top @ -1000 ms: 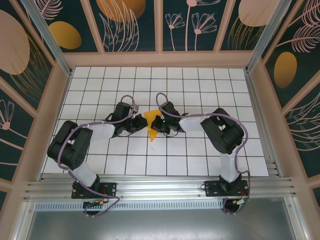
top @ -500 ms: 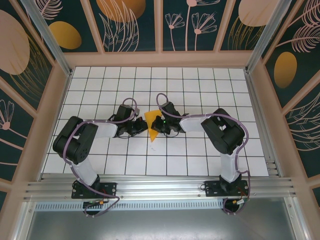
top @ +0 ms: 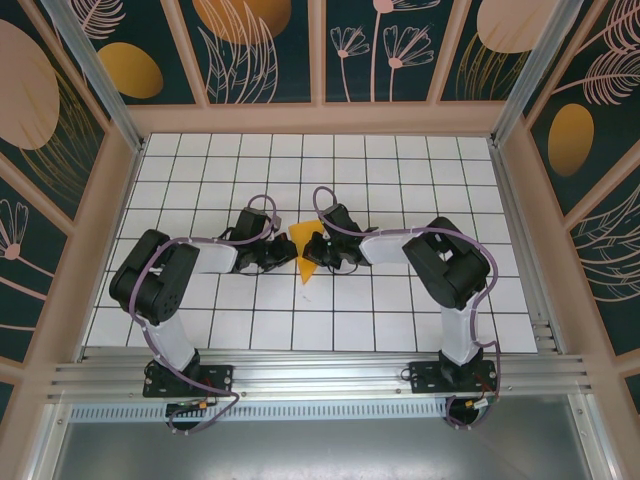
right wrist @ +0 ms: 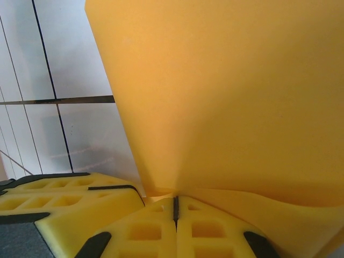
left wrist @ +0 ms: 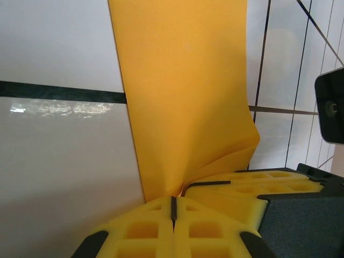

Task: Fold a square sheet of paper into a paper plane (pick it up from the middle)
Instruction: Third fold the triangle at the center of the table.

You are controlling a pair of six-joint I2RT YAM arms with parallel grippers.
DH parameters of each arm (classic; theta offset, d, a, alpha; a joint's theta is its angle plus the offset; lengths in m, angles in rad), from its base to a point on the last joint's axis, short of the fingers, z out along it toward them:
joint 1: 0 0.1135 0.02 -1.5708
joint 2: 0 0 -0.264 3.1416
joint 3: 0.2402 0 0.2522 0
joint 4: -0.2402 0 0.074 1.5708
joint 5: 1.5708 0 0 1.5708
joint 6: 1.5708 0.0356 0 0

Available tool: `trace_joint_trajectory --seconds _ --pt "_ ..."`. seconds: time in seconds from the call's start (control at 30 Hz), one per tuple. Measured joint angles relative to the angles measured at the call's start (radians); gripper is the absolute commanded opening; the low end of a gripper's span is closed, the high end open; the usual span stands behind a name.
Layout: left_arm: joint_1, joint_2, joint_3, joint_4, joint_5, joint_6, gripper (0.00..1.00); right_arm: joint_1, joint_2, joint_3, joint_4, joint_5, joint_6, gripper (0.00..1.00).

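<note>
At mid-table: the square sheet of paper [top: 302, 262] lies on the white tiled table [top: 400, 310] as a creased orange wedge, its point toward the near edge, between the two arms.
Left gripper [top: 285, 256]: closed, pads flush together in its wrist view [left wrist: 173, 207], tip against the paper's left side.
Right gripper [top: 315, 252]: closed as well [right wrist: 175, 207], tip against the paper's right side; the two tips sit just beside each other.
Paper at the tips: in both wrist views the sheet [left wrist: 183, 97] [right wrist: 231, 97] runs down to the pad seams. Whether a layer is nipped in either seam, or merely pressed, cannot be told.
Loose flap: in the left wrist view the right-hand edge bulges up off the tile rather than lying flat.
Risk, crooked crease: if the tips press or slide while that flap is bulged, the fold would likely set off-line.
Risk, tear or crumple: two closed tips so close together, pulling apart or dragging unevenly, could rip or bunch thin paper.
Risk, slip: a lift with nothing truly nipped would leave the wedge on the table, or skew it.
</note>
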Motion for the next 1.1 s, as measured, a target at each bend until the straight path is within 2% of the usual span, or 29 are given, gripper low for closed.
trace_joint_trajectory --seconds 0.57,1.1 --pt "-0.01 0.022 0.042 -0.067 -0.039 0.031 0.0 -0.001 -0.035 -0.01 -0.007 -0.002 0.0 0.0" --pt "-0.018 0.023 0.063 -0.105 -0.064 0.049 0.0 0.0 -0.132 -0.069 -0.029 -0.016 0.0 0.05"
